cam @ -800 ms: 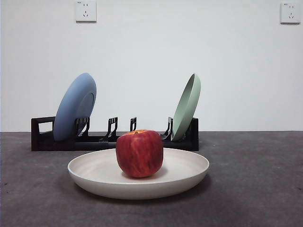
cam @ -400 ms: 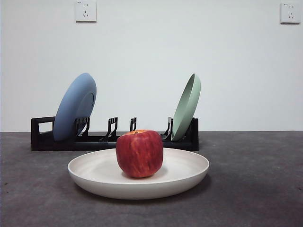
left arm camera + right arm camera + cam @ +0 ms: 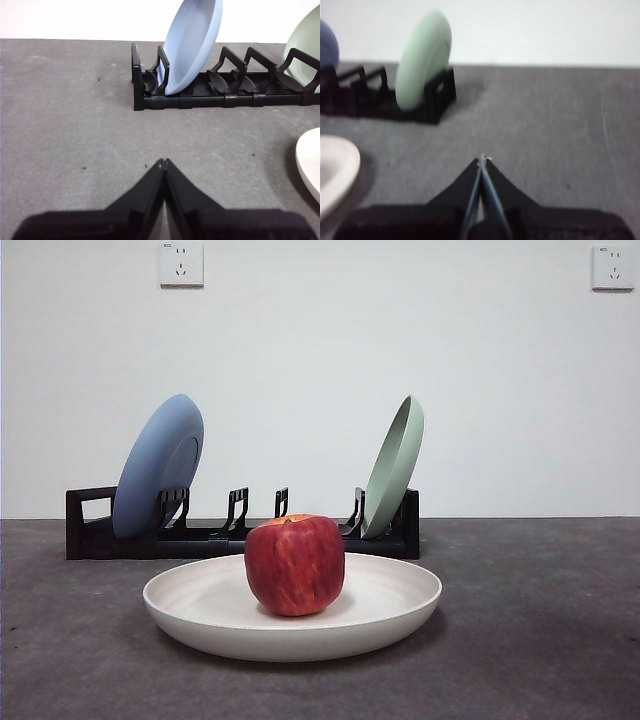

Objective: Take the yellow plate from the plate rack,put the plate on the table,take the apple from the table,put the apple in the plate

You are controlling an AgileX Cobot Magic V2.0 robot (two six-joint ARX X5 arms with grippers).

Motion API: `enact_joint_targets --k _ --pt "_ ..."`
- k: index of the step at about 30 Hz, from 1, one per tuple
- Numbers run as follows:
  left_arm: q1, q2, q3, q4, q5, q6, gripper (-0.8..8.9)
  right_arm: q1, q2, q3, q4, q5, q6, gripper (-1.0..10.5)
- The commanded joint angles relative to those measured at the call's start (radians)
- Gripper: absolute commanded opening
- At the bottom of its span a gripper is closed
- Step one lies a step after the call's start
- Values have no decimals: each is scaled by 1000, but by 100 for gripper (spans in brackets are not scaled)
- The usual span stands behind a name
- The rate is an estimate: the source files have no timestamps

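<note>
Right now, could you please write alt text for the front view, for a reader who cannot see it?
A red apple sits in a wide yellow plate on the dark grey table. Behind them, a black plate rack holds a blue plate and a green plate on edge. No tool is visible.

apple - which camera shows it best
The front view: the apple sits whole, near and sharp in the cream plate. Neither wrist view shows the apple, only an edge of the plate.
</note>
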Motion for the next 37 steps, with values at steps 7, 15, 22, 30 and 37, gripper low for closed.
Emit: enact_joint_targets --k 7,15,22,30,37 --pt "3 2 -10 5 5 -5 -3 -1 -3 -10 -33 45 11 1" --pt "3 2 -10 5 5 -5 -3 0 -3 -10 -33 45 11 1" --pt "3 2 -10 5 5 -5 -3 0 -2 -10 -34 48 11 1" --pt "3 2 -10 5 5 -5 -3 0 -2 -10 -33 48 11 1" --pt "3 2 -10 5 5 -5 -3 0 -2 -10 -33 48 11 1"
